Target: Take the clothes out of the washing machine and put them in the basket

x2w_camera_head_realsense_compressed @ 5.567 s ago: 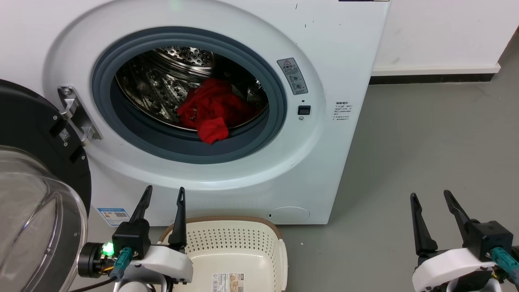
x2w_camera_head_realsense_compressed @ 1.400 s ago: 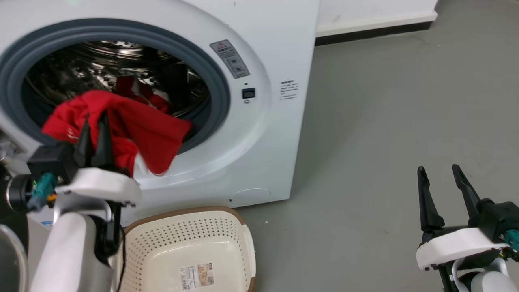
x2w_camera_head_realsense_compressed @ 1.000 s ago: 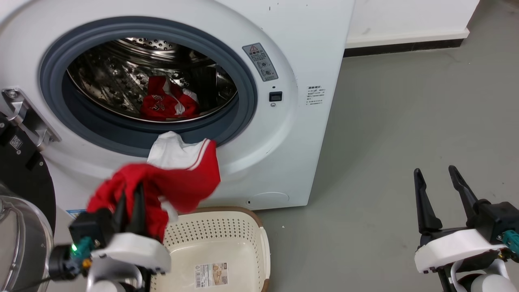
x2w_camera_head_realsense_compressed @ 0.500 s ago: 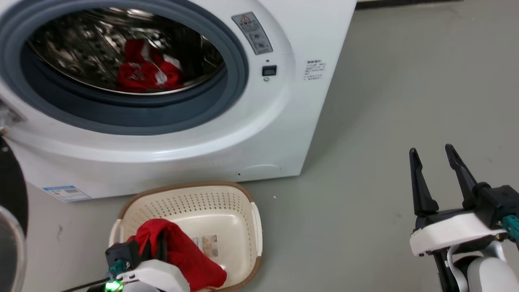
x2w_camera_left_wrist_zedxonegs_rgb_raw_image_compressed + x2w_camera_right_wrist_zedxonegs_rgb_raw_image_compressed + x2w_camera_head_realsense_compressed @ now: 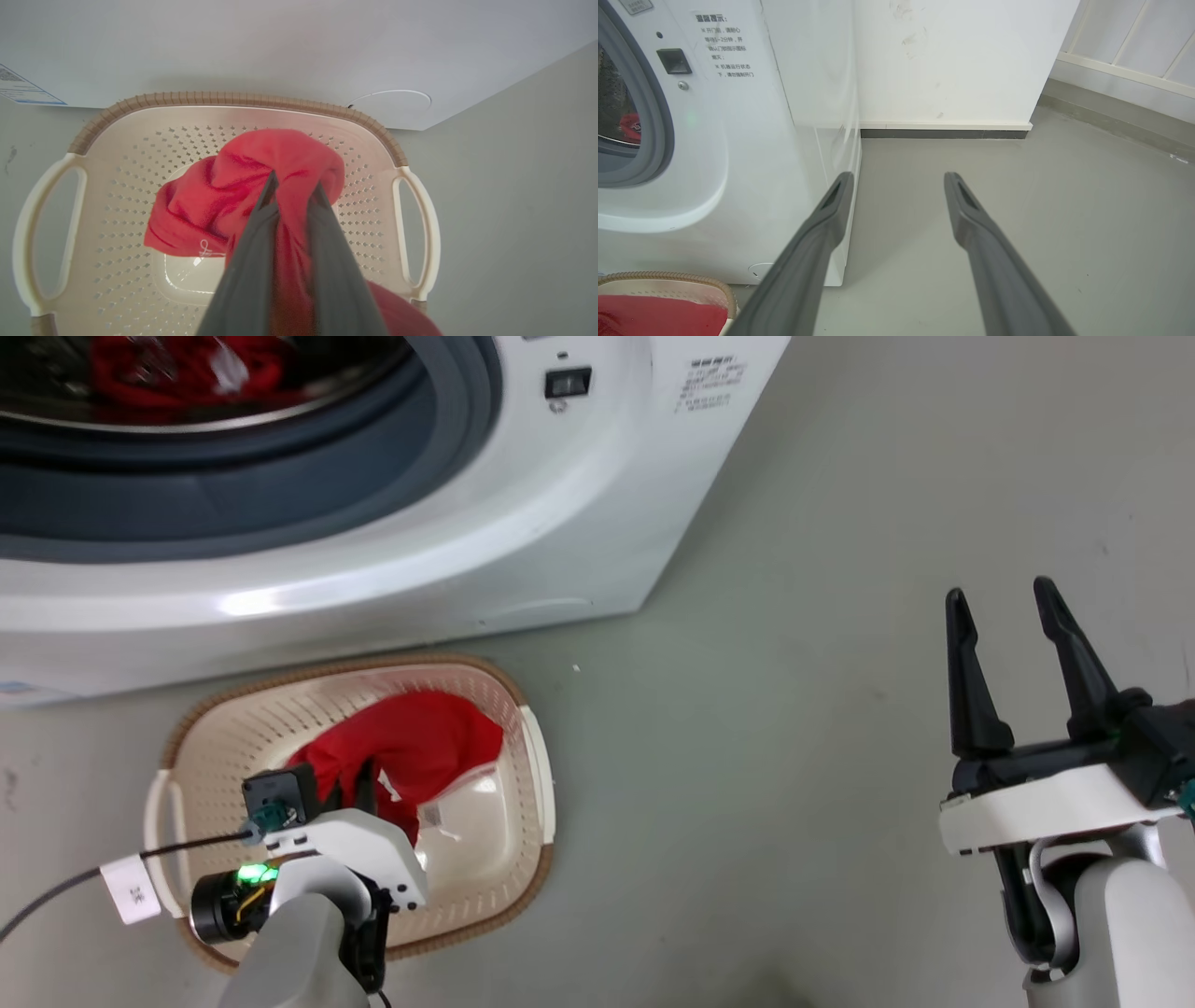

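**Red garment pinched inside the basket**

A red garment is pinched between the two dark fingers of the left gripper. The fingers are drawn close together, and cloth is squeezed in the thin gap between them. The cloth is bunched up around the fingertips, and more of it is draped back along the fingers toward the wrist.

Both the gripper and the garment are seen down inside the basket, with its cream walls and brown rim all around them. Most of the cloth is spread toward the far wall, the side next to the washing machine. It cannot be told whether the cloth is resting on the bottom of the basket or hanging just above it.

The basket is set on the grey floor, just in front of the washing machine. A second red garment is seen inside the drum, blurred, behind the grey ring.

The right gripper is held well apart, off to the right above bare floor — its fingers are spread wide and nothing is held between them.
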Robot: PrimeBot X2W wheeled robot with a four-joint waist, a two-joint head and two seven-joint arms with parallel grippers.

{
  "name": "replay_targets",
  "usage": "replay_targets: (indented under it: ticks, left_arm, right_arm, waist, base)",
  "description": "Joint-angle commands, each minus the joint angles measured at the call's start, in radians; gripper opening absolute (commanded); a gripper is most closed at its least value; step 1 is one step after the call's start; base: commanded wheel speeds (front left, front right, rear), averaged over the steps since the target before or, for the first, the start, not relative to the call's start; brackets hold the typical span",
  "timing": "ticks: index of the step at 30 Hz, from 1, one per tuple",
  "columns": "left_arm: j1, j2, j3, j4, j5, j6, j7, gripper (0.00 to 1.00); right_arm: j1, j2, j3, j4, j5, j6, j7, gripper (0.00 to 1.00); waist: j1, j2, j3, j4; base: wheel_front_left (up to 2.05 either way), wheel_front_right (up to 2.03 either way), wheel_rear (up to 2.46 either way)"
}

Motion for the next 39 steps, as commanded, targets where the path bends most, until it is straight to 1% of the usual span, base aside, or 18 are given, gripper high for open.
replay_targets:
  ticks: [1,5,9,14,15,16,17,18,19,20,26,29,34,39]
  left_arm:
    - [-0.03,0.008,0.006,0.027,0.006,-0.007,-0.006,0.0]
    - [-0.08,0.014,0.011,0.137,0.006,-0.016,-0.005,0.0]
    - [-0.099,0.02,0.031,0.249,-0.016,-0.028,-0.005,0.0]
    - [-0.117,0.029,0.032,0.319,-0.018,-0.031,-0.005,0.0]
    - [-0.118,0.028,0.031,0.328,-0.016,-0.032,-0.005,0.05]
    - [-0.121,0.028,0.031,0.334,-0.017,-0.03,-0.005,0.32]
    - [-0.126,0.028,0.03,0.337,-0.017,-0.029,-0.005,0.32]
    - [-0.129,0.027,0.028,0.341,-0.015,-0.028,-0.005,0.76]
    - [-0.129,0.026,0.029,0.344,-0.015,-0.027,-0.005,0.94]
    - [-0.129,0.026,0.027,0.346,-0.013,-0.027,-0.005,1.0]
    - [-0.091,0.015,0.023,0.337,-0.011,-0.042,-0.005,1.0]
    - [-0.071,0.008,0.024,0.306,-0.005,-0.05,-0.005,1.0]
    - [-0.013,-0.003,0.038,0.214,0.009,-0.053,-0.005,1.0]
    - [0.038,-0.013,0.058,0.091,0.036,-0.047,-0.005,1.0]
  right_arm:
    - [-0.026,0.001,0.005,0.002,0.006,-0.001,-0.012,1.0]
    - [-0.059,0.001,0.017,0.013,0.022,-0.001,-0.039,1.0]
    - [-0.082,0.001,0.03,0.033,0.036,-0.001,-0.06,1.0]
    - [-0.097,0.0,0.031,0.053,0.043,-0.001,-0.077,1.0]
    - [-0.098,0.001,0.03,0.057,0.045,-0.001,-0.08,1.0]
    - [-0.099,0.001,0.029,0.061,0.045,-0.001,-0.083,1.0]
    - [-0.099,0.001,0.029,0.065,0.045,-0.001,-0.083,1.0]
    - [-0.099,0.001,0.03,0.071,0.045,-0.001,-0.086,1.0]
    - [-0.1,0.0,0.03,0.076,0.042,-0.001,-0.087,1.0]
    - [-0.102,0.0,0.035,0.081,0.04,-0.001,-0.089,1.0]
    - [-0.092,0.0,0.044,0.097,0.031,-0.001,-0.097,1.0]
    - [-0.073,0.0,0.042,0.106,0.027,-0.001,-0.095,1.0]
    - [-0.041,0.0,0.033,0.111,0.018,-0.001,-0.078,1.0]
    - [-0.004,0.0,0.029,0.096,0.014,-0.001,-0.061,1.0]
  waist:
    - [-0.0002,-0.0001,0.085,-0.035]
    - [-0.0002,-0.0001,0.143,-0.057]
    - [-0.0002,-0.0001,0.173,-0.079]
    - [-0.0002,-0.0001,0.2,-0.09]
    - [-0.0002,-0.0001,0.202,-0.09]
    - [-0.0002,-0.0001,0.204,-0.09]
    - [-0.0002,-0.0001,0.205,-0.089]
    - [-0.0002,-0.0001,0.203,-0.087]
    - [-0.0002,-0.0001,0.197,-0.085]
    - [-0.0002,-0.0001,0.188,-0.083]
    - [-0.0002,-0.0001,0.093,-0.063]
    - [-0.0002,-0.0001,0.03,-0.048]
    - [-0.0002,-0.0001,-0.067,-0.021]
    - [-0.0002,-0.0001,-0.145,0.008]
  base:
    - [0.0,0.0,0.0]
    - [0.0,0.0,0.0]
    - [0.0,0.0,0.0]
    - [0.0,0.0,0.0]
    - [0.0,0.0,0.0]
    - [0.0,0.0,0.0]
    - [0.0,0.0,0.0]
    - [0.0,0.0,0.0]
    - [0.0,0.0,0.0]
    - [0.0,0.0,0.0]
    - [0.0,0.0,0.0]
    - [0.0,0.0,0.0]
    - [0.0,0.0,0.0]
    - [0.0,0.0,0.0]
